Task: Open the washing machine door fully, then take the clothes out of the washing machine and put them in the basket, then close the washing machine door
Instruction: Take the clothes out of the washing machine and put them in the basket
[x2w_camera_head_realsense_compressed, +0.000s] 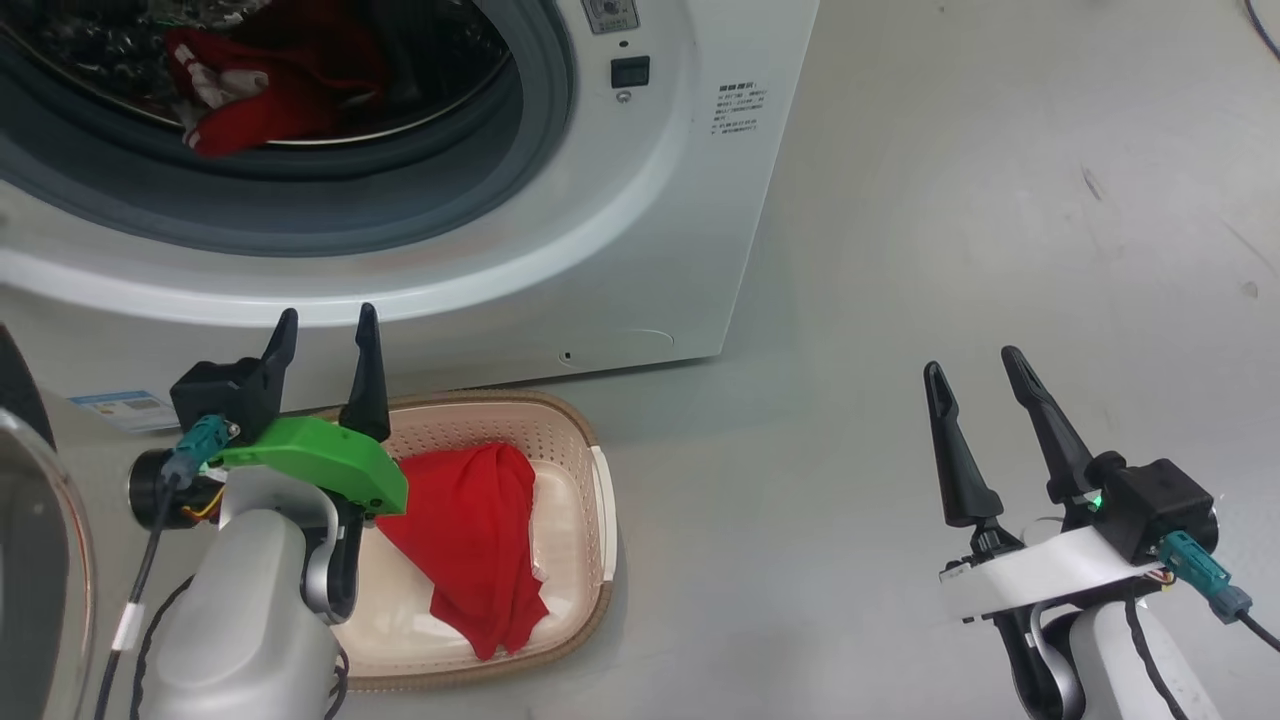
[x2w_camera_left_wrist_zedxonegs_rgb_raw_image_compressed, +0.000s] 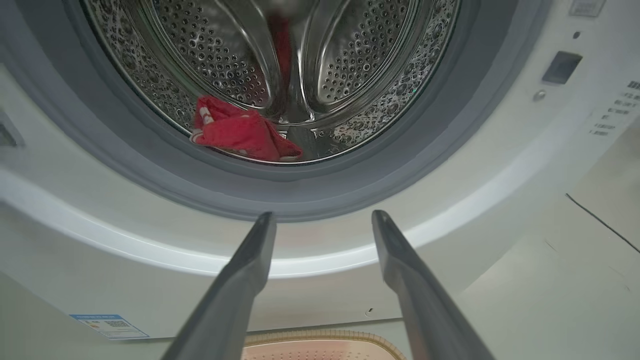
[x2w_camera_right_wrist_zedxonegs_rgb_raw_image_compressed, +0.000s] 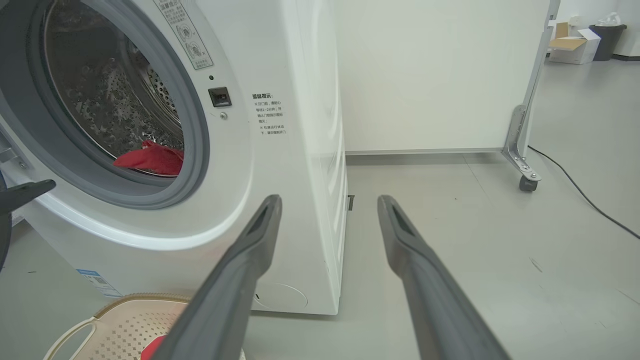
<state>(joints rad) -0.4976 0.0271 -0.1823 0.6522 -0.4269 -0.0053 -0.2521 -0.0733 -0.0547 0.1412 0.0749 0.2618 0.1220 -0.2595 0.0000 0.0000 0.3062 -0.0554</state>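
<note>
While both arms hang in front of the washing machine (x2w_camera_head_realsense_compressed: 620, 240), you have neither gripper on anything. The left gripper (x2w_camera_head_realsense_compressed: 327, 313) has its two dark fingers spread apart with nothing between them. They point up at the white lower lip of the porthole, and the arm covers the left part of the basket (x2w_camera_head_realsense_compressed: 603, 500) in the head view. The right gripper (x2w_camera_head_realsense_compressed: 971, 360) is likewise spread and empty, over bare grey floor (x2w_camera_head_realsense_compressed: 950, 200) well to the right of the machine.

The washing machine door (x2w_camera_head_realsense_compressed: 35, 560) is swung open, so you see its clear glass bowl and a bit of black rim at the lower left edge of the head view. Inside the grey gasket (x2w_camera_left_wrist_zedxonegs_rgb_raw_image_compressed: 300, 192), the perforated steel drum (x2w_camera_left_wrist_zedxonegs_rgb_raw_image_compressed: 350, 60) holds the clothes (x2w_camera_left_wrist_zedxonegs_rgb_raw_image_compressed: 240, 132). They form a crumpled red heap with white trim at its left end, lying on the drum's bottom near the front, left of centre.

A second red cloth (x2w_camera_head_realsense_compressed: 475, 540) lies in the basket, plain red and draped in soft folds from the middle toward the near rim. The basket is cream and perforated, with a brown woven-look rim and a white handle on its right side. It stands on the floor just in front of the machine's base. A small blue label sticker (x2w_camera_left_wrist_zedxonegs_rgb_raw_image_compressed: 107, 325) sits low on the machine's front panel, to the left.
</note>
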